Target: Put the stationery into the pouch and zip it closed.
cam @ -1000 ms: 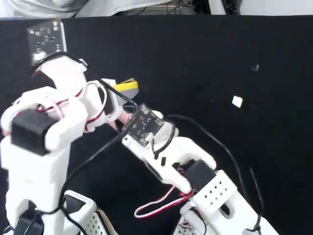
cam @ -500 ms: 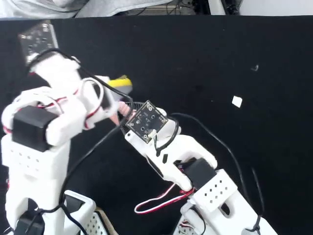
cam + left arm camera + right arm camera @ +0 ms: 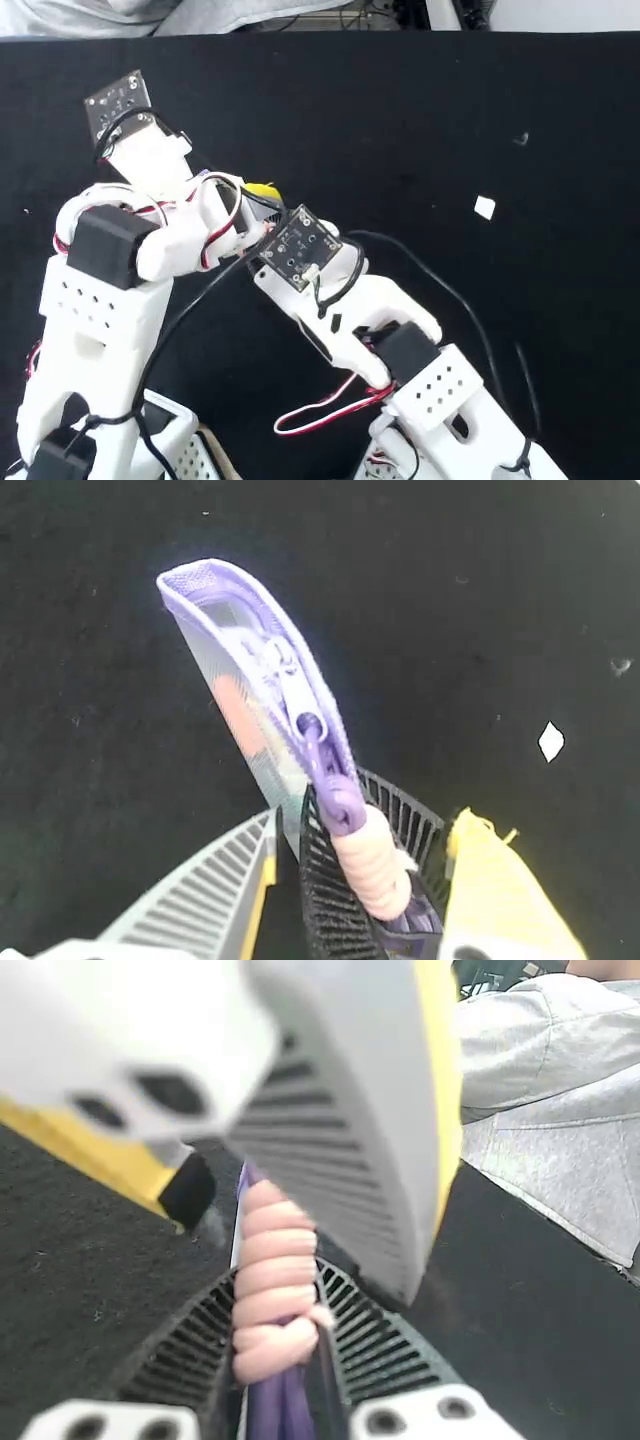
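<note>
The right gripper (image 3: 280, 1300) is clamped on the end of the pouch. The purple pouch (image 3: 235, 670) juts out between the parted jaws of the left gripper (image 3: 368, 825). I'd draw slowly, straight along the zip, so the cord can't slip.

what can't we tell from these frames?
- Inside of the pouch: left wrist view, its own sides hide it.
- Lower end of the zip: left wrist view, behind the pull and right gripper.
- The pouch, high view: covered by the arms.
- The speck: high view, too small to identify.
</note>
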You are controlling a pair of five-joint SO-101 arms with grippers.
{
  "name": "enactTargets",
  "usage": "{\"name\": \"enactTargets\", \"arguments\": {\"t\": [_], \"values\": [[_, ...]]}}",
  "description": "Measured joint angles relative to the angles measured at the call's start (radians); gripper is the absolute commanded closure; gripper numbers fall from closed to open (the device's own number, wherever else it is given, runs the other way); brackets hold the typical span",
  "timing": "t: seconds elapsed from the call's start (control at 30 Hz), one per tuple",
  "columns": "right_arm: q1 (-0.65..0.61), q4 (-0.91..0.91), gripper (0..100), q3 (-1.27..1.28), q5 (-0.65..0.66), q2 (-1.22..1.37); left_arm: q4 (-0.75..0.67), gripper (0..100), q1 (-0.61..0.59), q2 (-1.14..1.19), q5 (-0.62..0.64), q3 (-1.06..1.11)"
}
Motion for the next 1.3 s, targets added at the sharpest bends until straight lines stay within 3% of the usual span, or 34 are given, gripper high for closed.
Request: {"name": "enactTargets", "arguments": {"t": [0.47, 0.67, 0.8, 1.13, 1.3], "values": [[0.000, 0.000, 98.8, 0.000, 0.000, 0.000, 0.000, 73, 0.000, 0.000, 0.002, 0.000], [0.000, 0.000, 98.8, 0.000, 0.000, 0.000, -0.005, 88, 0.000, 0.000, -0.008, 0.034], [-0.003, 0.000, 98.8, 0.003, 0.000, 0.002, -0.011, 97, 0.006, 0.000, -0.094, 0.032], [-0.003, 0.000, 98.8, 0.014, 0.000, 0.002, -0.012, 97, 0.005, -0.002, -0.114, 0.025], [0.020, 0.000, 98.8, 0.014, 0.000, 0.002, -0.006, 97, -0.104, -0.066, -0.124, -0.028]]}}
